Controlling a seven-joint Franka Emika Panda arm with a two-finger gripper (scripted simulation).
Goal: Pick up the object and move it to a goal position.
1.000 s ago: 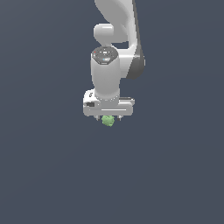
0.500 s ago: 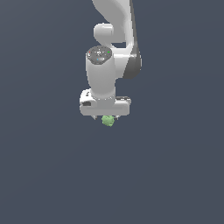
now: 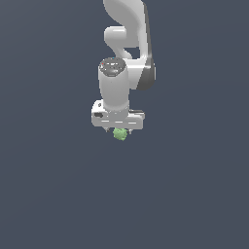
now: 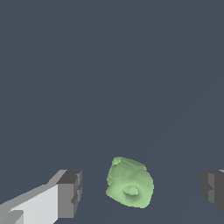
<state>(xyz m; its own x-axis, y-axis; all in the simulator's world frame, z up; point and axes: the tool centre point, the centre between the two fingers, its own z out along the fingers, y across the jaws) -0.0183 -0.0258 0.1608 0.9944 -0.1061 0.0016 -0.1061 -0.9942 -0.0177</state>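
The object (image 3: 119, 134) is a tiny light-green lumpy blob lying on the dark grey floor, just under the white hand in the exterior view. In the wrist view the object (image 4: 130, 183) sits between my two dark fingertips (image 4: 70, 192), with a clear gap on each side of it. My gripper (image 3: 118, 130) hangs straight down over it and stands open, and neither pad touches the blob. In the exterior view the hand body hides most of the fingers.
A plain dark grey floor (image 3: 194, 194) fills both views. The white arm (image 3: 129, 29) rises behind the hand toward the top of the exterior view. No other object or marker shows.
The hand has shifted only slightly above the blob, with a small turn at the wrist. The green blob stays where it was.
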